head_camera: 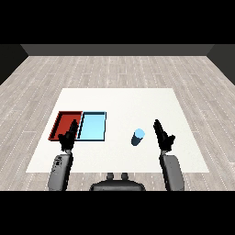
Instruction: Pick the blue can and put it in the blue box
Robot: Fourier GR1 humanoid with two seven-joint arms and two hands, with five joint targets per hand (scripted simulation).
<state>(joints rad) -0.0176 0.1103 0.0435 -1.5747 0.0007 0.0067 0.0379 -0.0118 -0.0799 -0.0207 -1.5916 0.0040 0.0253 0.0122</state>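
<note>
From my head view, the blue can stands upright on the white bench, right of the middle and untouched. My right hand is raised just beside it on its right, fingers straight and spread, holding nothing; a narrow strip of bench shows between them. My left hand hangs near the front edge of the red tray, fingers likewise straight and relaxed, holding nothing. The light blue tray lies touching the red one on its right, and sits to the left of the can, with bare bench between them.

I judge the can to be light and stiff, a small smooth cylinder that could roll away if I tip it, and its rounded wall may slide against my fingers. I would take it around the middle of its side, thumb on one face and fingers wrapping the other, keeping it upright. The pick has not begun; the carry leftward to the blue tray remains.
</note>
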